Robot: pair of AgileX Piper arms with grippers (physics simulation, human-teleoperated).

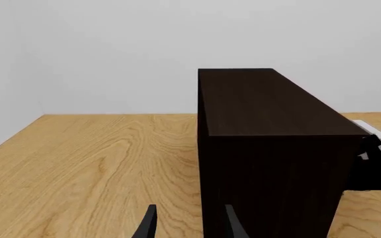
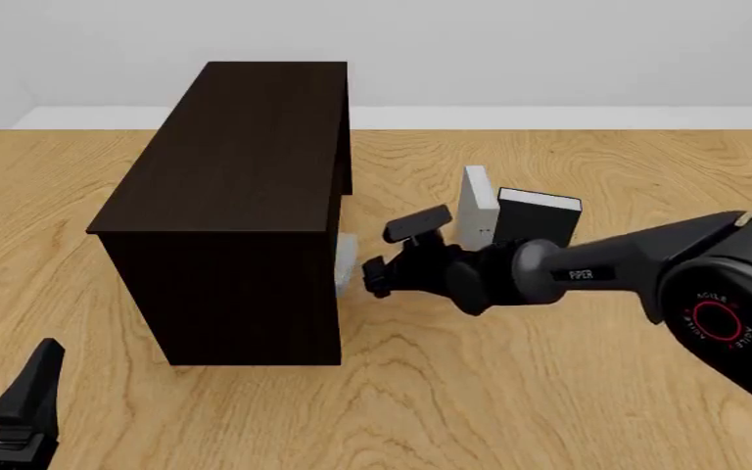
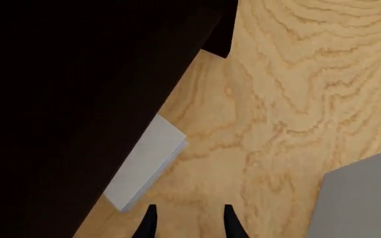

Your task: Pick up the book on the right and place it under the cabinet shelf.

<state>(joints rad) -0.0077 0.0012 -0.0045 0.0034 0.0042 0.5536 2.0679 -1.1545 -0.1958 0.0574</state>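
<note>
Clearly the large, long cabinet of very dark brown wood (image 2: 239, 196) takes up the left middle of the pale wooden table (image 2: 546, 392), its long side turned toward my right arm. From under that side pokes the thin pale grey hardcover book (image 3: 144, 161), lying flat with one corner and a strip of cover out past the cabinet's lower edge, so I judge the placing nearly or wholly done. My right gripper (image 2: 373, 277) sits just beside that exposed edge, its fingers parted with nothing between them. Behind it stand a second pale grey book (image 2: 478, 208) and a black-covered book with white page edges (image 2: 537, 217), upright and touching. Bare table lies open for backing away. My left gripper (image 1: 187, 225) hangs spread and empty near the cabinet's near end.
</note>
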